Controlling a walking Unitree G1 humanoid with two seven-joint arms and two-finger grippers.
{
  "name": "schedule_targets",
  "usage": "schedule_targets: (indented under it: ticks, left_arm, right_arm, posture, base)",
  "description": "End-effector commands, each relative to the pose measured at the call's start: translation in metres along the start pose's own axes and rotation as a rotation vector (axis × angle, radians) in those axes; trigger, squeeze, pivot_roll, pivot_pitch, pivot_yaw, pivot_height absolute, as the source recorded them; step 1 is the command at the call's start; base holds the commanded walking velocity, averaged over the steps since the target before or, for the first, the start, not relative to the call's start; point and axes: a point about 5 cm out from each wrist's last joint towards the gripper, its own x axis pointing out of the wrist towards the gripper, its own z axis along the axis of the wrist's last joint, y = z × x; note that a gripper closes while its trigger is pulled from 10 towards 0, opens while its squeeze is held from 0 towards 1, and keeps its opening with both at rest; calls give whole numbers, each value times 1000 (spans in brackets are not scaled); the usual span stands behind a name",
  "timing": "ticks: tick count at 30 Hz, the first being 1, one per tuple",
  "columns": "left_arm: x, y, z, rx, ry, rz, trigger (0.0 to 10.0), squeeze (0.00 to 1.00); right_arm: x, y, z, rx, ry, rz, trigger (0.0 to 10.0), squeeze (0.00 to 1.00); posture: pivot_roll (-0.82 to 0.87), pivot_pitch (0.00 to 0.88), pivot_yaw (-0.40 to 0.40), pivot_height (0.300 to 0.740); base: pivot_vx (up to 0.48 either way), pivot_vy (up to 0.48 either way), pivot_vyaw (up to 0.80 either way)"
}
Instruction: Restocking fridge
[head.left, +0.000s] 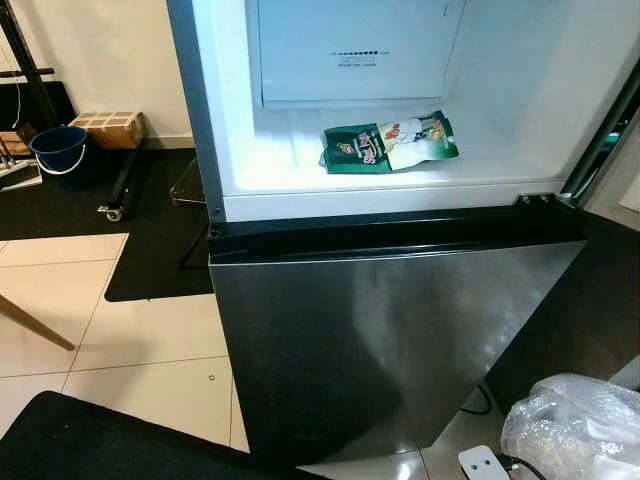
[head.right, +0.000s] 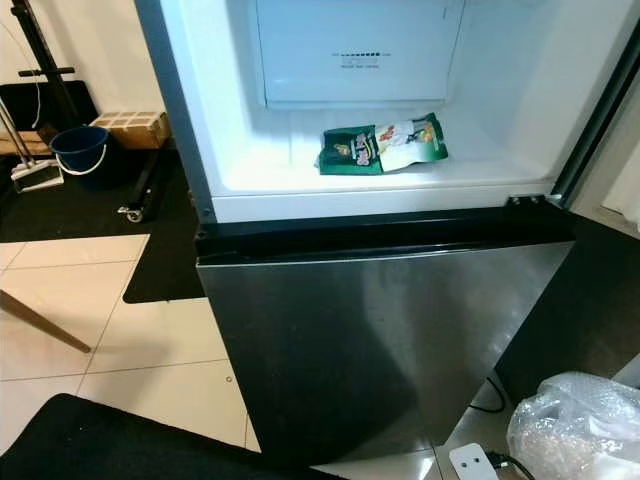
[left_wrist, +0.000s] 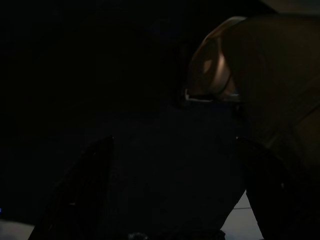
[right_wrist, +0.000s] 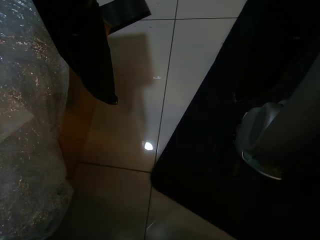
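Both eye views look down, close, into the open fridge (head.left: 400, 300); wrist views face tiled floor (right_wrist: 130, 150).

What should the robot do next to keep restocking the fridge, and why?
Probably turn toward the clear plastic bag on the floor at its right and bring the right hand down to it. The upper compartment stands open with just one green snack packet inside, and that bag is the nearest likely source of more items.

You get sharp, evenly lit head views: the fridge compartment (head.left: 400, 150) glows bright white, nearly washed out, and its steel lower door (head.left: 390, 340) carries a soft sheen. Your left wrist view is almost black. Your right wrist view is dim, with one glare spot on the floor tile (right_wrist: 148, 146).
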Motion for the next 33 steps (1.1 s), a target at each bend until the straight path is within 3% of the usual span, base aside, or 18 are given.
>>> schedule_targets:
  ticks: [1,8,22,33]
  left_arm:
    - [2,-4,2,-16,-13,7,10000,0]
    - [5,-6,12,0,-32,22,10000,0]
    - [15,-27,23,252,15,-18,10000,0]
    - [17,-32,28,267,18,-23,10000,0]
  right_arm:
    - [0,2,-3,7,15,-1,10000,0]
    - [0,6,-4,12,23,-2,10000,0]
    - [2,20,-8,-33,52,-6,10000,0]
    - [1,21,-10,-39,61,-12,10000,0]
  posture:
    - [56,0,-8,740]
    - [59,0,-4,740]
    - [70,0,13,740]
    - [67,0,16,740]
  base:
    - [0,0,0]
    - [0,0,0]
    - [0,0,0]
    - [0,0,0]
